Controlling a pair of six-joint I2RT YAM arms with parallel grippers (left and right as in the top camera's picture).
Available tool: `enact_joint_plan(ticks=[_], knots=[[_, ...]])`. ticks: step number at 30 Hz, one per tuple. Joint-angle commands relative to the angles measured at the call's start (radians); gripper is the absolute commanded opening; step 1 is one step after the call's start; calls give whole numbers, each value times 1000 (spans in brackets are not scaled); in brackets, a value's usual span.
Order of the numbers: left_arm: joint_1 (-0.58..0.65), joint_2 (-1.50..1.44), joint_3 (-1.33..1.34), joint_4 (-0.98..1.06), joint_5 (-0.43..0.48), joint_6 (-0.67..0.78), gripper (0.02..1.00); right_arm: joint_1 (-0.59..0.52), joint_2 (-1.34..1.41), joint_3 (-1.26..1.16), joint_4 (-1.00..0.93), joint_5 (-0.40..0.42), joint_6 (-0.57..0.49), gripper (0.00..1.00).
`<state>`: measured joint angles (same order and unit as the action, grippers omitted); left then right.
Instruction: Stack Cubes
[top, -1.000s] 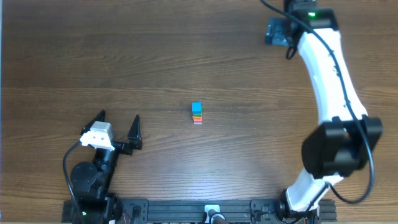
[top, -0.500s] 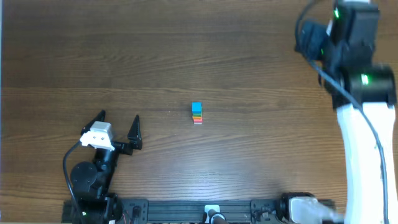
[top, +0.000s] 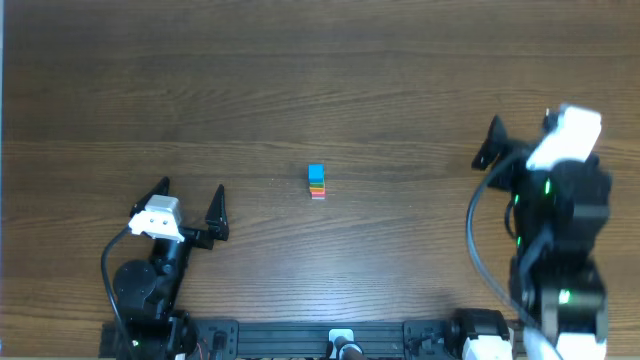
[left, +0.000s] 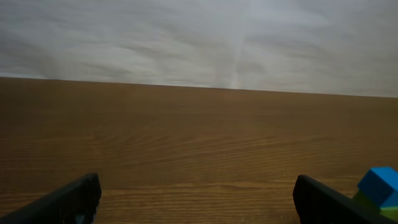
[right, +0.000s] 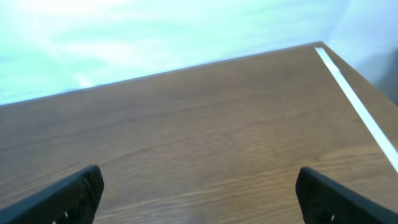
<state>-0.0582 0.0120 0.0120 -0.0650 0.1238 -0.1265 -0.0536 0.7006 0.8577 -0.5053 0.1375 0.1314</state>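
1. Cube stack (top: 317, 183) is standing upright mid-bench (top: 300, 70); the blue cube (top: 316, 173) is sitting on top, with green, orange and reddish layers showing under it.
2. Left gripper (top: 190, 187) is sitting near-left, well apart from the stack. Its fingers are spread wide and gripping nothing.
3. Left wrist view is catching the blue cube just beyond one finger, with green under it.
4. Right gripper (right: 199, 196) is sitting at the right of the bench, well apart from the stack. Its fingers are spread wide and gripping nothing.
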Motion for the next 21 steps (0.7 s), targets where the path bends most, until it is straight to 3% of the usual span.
enact_joint_plan(ticks=[1, 12, 21], knots=[[-5, -5, -6, 0, -1, 14, 1000, -7, -165, -154, 92, -99, -21, 991], [-5, -5, -6, 0, -1, 14, 1000, -9, -426, -506, 353, -129, -46, 991], [-5, -5, -6, -1, -1, 14, 1000, -8, -520, -640, 498, -129, -89, 993]])
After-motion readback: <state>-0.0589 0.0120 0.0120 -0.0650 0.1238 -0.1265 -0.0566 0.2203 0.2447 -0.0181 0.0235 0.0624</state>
